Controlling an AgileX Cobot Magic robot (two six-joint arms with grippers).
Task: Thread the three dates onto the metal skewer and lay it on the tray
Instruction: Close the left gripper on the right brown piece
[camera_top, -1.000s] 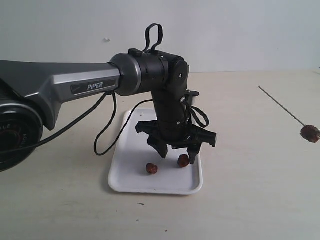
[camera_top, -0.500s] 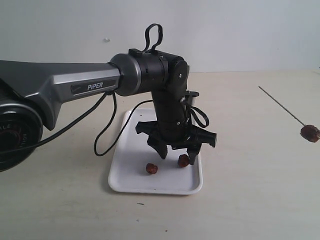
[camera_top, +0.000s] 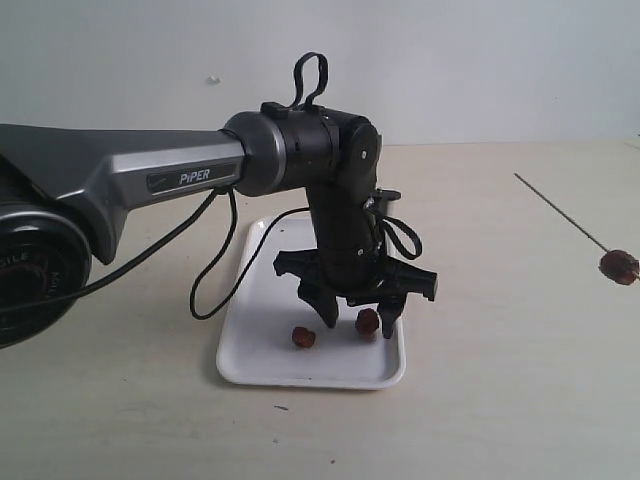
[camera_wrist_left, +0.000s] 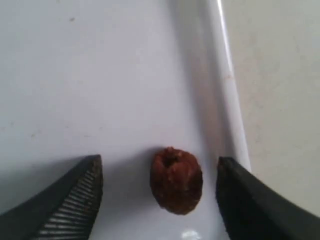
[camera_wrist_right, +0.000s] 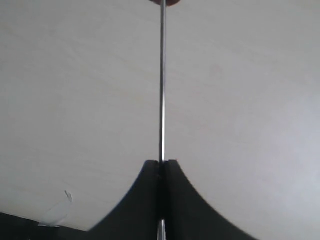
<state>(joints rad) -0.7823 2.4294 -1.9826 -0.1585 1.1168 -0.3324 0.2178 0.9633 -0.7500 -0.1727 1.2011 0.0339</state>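
In the exterior view the white tray (camera_top: 262, 366) holds two loose dates: one (camera_top: 303, 337) near its middle and one (camera_top: 367, 321) by its right rim. My left gripper (camera_top: 358, 326) is open and low over the tray, its fingers either side of the right-hand date. The left wrist view shows that date (camera_wrist_left: 176, 180) between the two pads, touching neither, close to the tray rim (camera_wrist_left: 227, 90). My right gripper (camera_wrist_right: 161, 163) is shut on the metal skewer (camera_wrist_right: 161, 75). The skewer (camera_top: 560, 211) slants above the table at the right with the third date (camera_top: 619, 267) threaded on it.
The left arm's black cable (camera_top: 205, 270) loops down over the tray's left edge. A tiny dark crumb (camera_top: 282, 407) lies on the pale table (camera_top: 500, 380) in front of the tray. A white wall (camera_top: 480, 60) closes off the back.
My left gripper has dropped slightly toward the tray, staying open around the right-hand date. The skewer and its date have barely moved.
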